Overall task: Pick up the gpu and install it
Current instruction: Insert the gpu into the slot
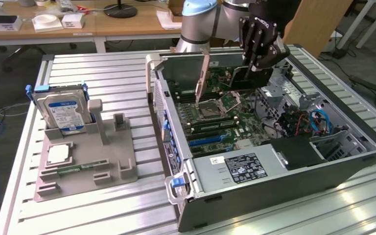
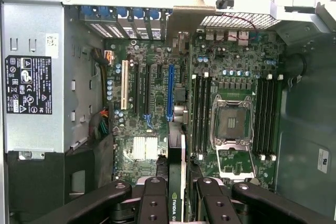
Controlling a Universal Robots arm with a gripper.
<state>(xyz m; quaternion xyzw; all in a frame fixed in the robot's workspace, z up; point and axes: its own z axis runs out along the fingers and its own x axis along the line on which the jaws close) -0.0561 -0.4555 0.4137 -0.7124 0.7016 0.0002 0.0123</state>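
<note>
The gpu [image 1: 244,80], a thin black card with a silver end bracket, hangs upright over the motherboard [image 1: 221,120] inside the open computer case [image 1: 344,164]. My gripper [image 1: 258,66] is shut on the card's upper edge, coming down from above. In the wrist view the gpu [image 2: 176,182] shows edge-on between my two black fingers [image 2: 155,200], with a green logo on it. It runs roughly in line with the long blue slot [image 2: 170,93] below. The card is above the board and is not seated in the slot.
A grey fixture tray [image 1: 83,171] on the exterior view's left holds a hard drive [image 1: 62,111] standing upright and a processor chip [image 1: 57,154]. In the case are the power supply [image 1: 240,169], the open processor socket [image 2: 231,121] and memory slots [image 2: 200,114].
</note>
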